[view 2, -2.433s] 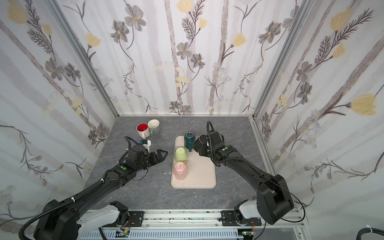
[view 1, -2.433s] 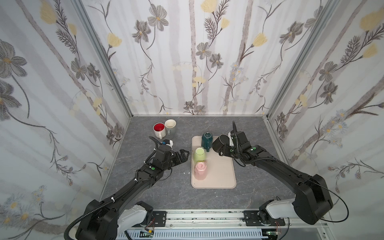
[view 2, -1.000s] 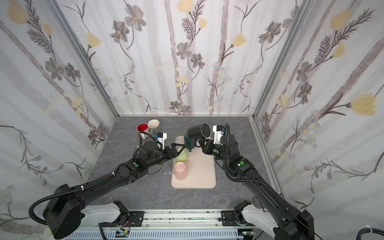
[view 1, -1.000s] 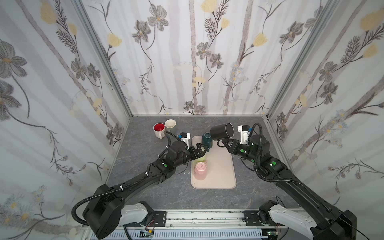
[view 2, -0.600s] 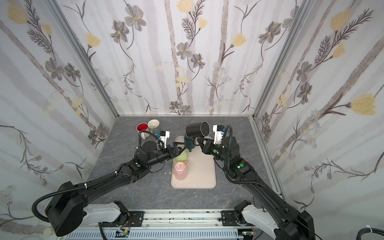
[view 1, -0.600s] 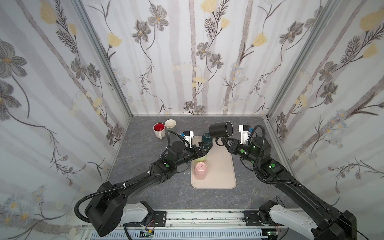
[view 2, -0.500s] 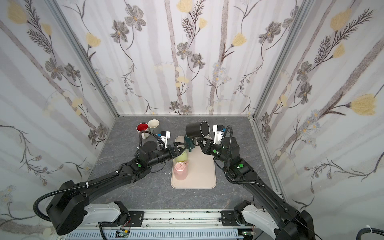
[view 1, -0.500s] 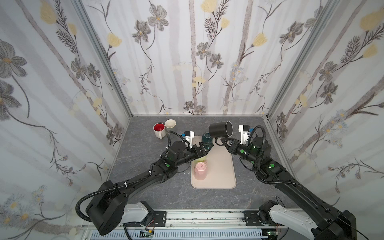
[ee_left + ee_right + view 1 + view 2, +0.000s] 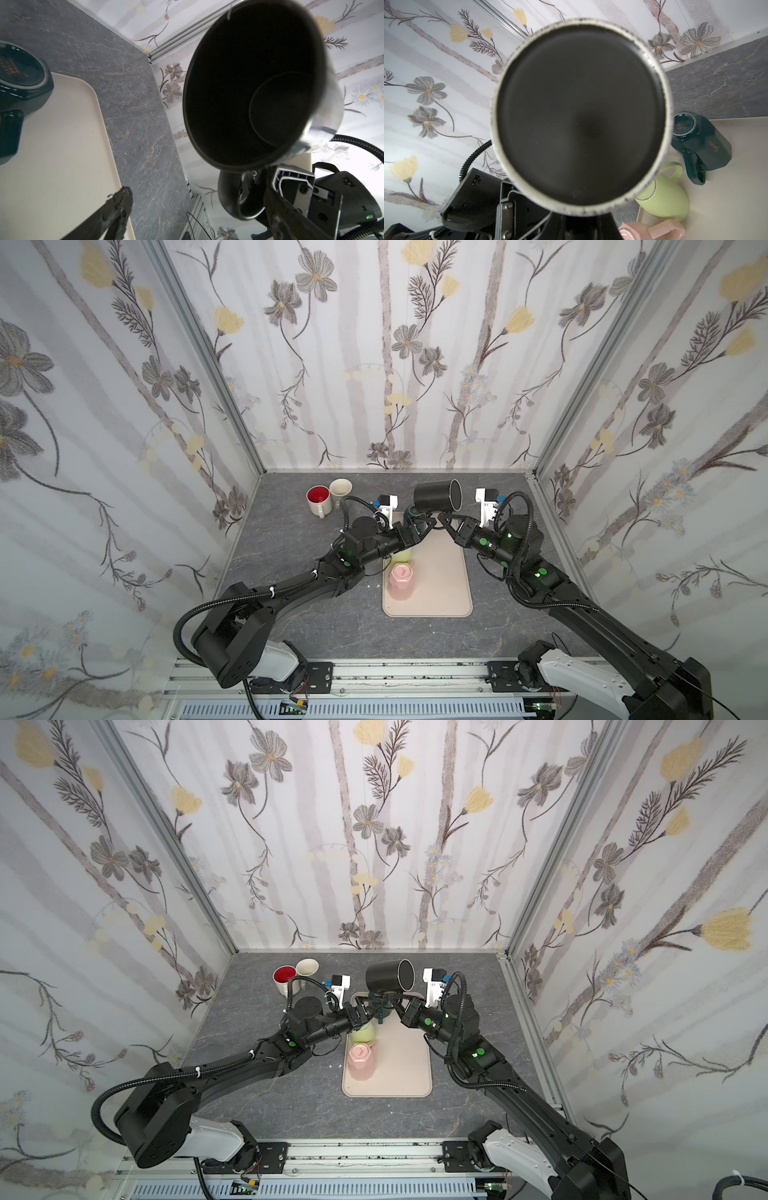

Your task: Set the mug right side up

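Our left black parallel gripper [image 9: 420, 526] reaches toward two o'clock, jaws wide; our right black parallel gripper [image 9: 444, 520], aimed ten o'clock, pinches the black mug [image 9: 436, 495] by its handle.

A beige tray [image 9: 440, 580] is seen lying on the grey marbled tabletop [image 9: 291, 614]. Three mugs are stood upside down along the tray's left side. A pink one [image 9: 401, 580] is placed toward the tray's front left, a pale green one [image 9: 360, 1033] just behind it, and a dark teal one [image 9: 702, 141] at the tray's far left corner. Off the tray, beyond that corner, a white mug with a red inside [image 9: 319, 498] and a cream mug [image 9: 340, 488] are set upright, side by side. The scene is enclosed by floral-papered walls [image 9: 374, 364].
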{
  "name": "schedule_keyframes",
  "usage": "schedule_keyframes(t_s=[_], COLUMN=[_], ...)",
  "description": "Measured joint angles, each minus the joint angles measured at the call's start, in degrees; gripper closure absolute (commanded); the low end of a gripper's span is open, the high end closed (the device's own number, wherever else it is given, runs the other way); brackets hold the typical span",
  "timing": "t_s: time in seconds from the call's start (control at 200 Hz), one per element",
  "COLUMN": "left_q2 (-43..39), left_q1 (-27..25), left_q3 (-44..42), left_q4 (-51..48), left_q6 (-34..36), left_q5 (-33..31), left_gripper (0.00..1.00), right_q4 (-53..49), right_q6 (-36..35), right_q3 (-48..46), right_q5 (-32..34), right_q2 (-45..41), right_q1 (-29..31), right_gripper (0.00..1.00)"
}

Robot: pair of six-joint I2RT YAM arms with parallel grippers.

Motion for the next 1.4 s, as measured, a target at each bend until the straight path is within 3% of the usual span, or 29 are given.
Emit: schedule_keyframes(t_s=[0.56,1.084,1.399], left_q2=[1.81,1.79,3.23], left_q1=[-0.04,-0.11,-0.46], left_q3=[1.68,1.95,2.73], left_q4=[5.05,5.16,5.53], left_q6=[-2.6,-3.1,-4.33], left_q5=[1.31,0.59,0.85], left_gripper=[0.32,0.45,0.59], right_q4=[2.14,5.97,8.02], right_q6=[1.4,1.01,0.92], right_q3=[-2.45,-3.76,-3.85], right_q5=[-0.9,-0.85,-0.22], right_q2=[0.59,2.34,3.63], right_q1=[0.5,0.52,0.31], right_gripper=[1.0,1.0,1.0])
